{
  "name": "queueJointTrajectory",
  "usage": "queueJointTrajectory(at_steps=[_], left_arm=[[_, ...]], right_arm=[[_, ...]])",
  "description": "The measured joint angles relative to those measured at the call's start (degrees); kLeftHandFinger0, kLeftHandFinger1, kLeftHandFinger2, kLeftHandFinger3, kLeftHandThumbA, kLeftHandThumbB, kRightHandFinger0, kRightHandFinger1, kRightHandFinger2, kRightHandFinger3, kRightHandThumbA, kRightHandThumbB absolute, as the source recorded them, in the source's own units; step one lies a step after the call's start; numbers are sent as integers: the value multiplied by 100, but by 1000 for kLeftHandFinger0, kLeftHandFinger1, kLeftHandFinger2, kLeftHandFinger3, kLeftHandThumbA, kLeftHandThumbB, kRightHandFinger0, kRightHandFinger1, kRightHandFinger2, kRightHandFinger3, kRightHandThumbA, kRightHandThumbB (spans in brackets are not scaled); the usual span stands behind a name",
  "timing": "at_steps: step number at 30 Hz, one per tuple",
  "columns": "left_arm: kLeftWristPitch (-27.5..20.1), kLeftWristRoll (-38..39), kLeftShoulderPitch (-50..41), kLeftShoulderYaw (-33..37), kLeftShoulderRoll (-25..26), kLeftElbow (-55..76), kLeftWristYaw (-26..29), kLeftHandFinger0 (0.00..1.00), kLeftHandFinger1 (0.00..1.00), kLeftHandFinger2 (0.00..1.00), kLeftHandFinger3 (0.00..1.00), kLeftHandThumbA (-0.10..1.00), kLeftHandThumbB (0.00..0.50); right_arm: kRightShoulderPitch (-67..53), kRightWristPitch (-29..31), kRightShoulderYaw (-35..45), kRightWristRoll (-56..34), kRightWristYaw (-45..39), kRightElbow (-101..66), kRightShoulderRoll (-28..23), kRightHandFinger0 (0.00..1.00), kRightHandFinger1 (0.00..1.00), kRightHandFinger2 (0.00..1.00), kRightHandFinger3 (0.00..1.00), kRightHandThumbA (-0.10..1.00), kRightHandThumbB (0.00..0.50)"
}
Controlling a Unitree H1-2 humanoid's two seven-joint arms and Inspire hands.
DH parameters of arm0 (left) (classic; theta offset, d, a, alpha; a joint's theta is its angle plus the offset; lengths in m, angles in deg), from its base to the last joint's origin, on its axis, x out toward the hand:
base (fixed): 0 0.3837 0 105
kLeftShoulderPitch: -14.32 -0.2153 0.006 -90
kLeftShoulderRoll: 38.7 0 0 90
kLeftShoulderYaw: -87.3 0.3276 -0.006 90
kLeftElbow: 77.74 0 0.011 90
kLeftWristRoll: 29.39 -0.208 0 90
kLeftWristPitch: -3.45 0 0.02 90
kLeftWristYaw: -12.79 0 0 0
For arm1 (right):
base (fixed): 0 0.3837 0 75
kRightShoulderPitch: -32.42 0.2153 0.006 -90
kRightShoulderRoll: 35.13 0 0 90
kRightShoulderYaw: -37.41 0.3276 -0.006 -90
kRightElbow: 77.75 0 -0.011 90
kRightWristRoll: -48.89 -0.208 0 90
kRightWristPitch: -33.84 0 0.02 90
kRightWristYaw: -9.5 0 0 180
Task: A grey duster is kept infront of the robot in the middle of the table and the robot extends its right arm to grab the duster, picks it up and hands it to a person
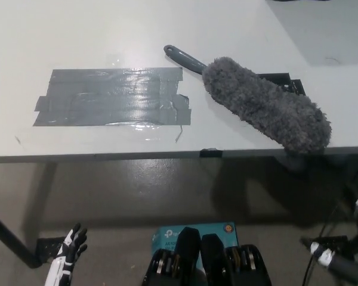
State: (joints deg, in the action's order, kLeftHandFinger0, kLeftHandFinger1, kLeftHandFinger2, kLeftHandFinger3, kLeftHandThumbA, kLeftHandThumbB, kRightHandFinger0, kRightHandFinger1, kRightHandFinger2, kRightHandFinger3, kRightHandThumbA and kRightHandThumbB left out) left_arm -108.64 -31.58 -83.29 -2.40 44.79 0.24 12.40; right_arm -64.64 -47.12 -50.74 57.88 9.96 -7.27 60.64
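**Operator:** Where did the duster sit at that moment?

**Robot:** The grey duster (265, 111) lay flat on the white table (107, 36), right of the middle. Its fluffy head ran toward the near right edge and its tip sat just at that edge, perhaps slightly over it. Its handle (183, 58) pointed to the far left, close to a patch of grey tape (113, 97) stuck to the tabletop.

**Operator:** And your hands?

**Robot:** My white left hand (70, 249) hung low at the near left, below the table, fingers spread and holding nothing. My right hand showed at the near right edge (346, 262), partly cut off by the picture's frame, so I could not tell how it stood.

**Operator:** What worried you?

**Robot:** I judged the edge to be the main risk. Coming up from below on the right, my arm could have brushed the fluffy head and nudged the duster off the table. The soft pile would also give under my fingers, so a grasp there might have been loose and let it slip. The handle looked firmer, but it was thin, lay flat and was farther away, so I might have pinched at it and missed.
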Motion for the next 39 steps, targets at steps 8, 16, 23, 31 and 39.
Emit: queueJointTrajectory(at_steps=[8, 16, 23, 31, 39], left_arm=[[-48, -91, 101, 0, -3, -63, 8, 1000, 1000, 1000, 1000, 1000, 404], [-50, -132, 237, -12, -3, -228, 9, 1000, 1000, 1000, 1000, 1000, 397], [-52, -200, 271, -9, -5, -261, 12, 1000, 1000, 1000, 1000, 1000, 410], [-63, -260, 276, -12, -5, -262, 15, 1000, 1000, 1000, 1000, 1000, 412], [-190, -380, 328, -13, -2, -253, 25, 1000, 1000, 1000, 1000, 1000, 415]], right_arm=[[1619, -892, 47, 517, -142, -485, -291, 1000, 1000, 1000, 1000, 729, 248], [3544, -1921, -235, 964, -452, 381, -585, 1000, 1000, 1000, 1000, 850, 345], [4952, -2588, -785, 1264, -794, 2392, -666, 1000, 1000, 1000, 1000, 898, 450], [5920, -3027, -1387, 1440, -1079, 4756, -608, 1000, 1000, 1000, 1000, 1000, 481], [6962, -3272, -1997, 1492, -1693, 6983, -436, 1000, 1000, 1000, 1000, 1000, 500]])
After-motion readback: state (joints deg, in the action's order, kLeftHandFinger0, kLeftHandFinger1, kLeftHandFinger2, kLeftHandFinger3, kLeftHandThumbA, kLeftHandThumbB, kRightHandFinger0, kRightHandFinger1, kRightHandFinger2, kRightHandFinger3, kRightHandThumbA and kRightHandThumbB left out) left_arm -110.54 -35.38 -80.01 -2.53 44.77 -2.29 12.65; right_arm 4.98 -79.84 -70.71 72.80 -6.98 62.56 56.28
